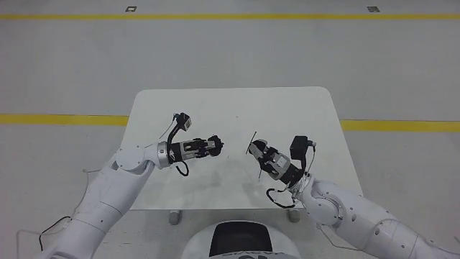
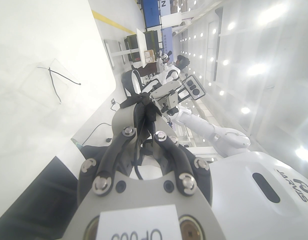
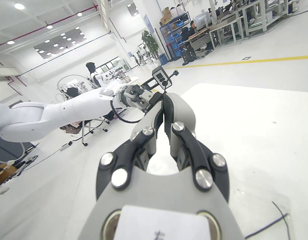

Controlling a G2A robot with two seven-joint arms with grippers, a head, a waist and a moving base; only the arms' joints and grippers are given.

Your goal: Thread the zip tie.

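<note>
Zip tie (image 1: 251, 142) sits just right of centre in the top view, a thin black strip poking up past the tips of my right gripper (image 1: 257, 151). The jaws on that side are fully closed on it. My left gripper (image 1: 215, 144) is at centre-left, also closed; can't tell if there's a tie btwn its fingers. Progress: pick-up looks done, threading not. The two tips are near but apart and there's no loop, so the tail has yet to go thru the head. Both forearms come in from the lower corners, held above the table (image 1: 230, 108), tips facing each other. Spare ties (image 2: 55, 81) lie upper left in the left wrist view.
</note>
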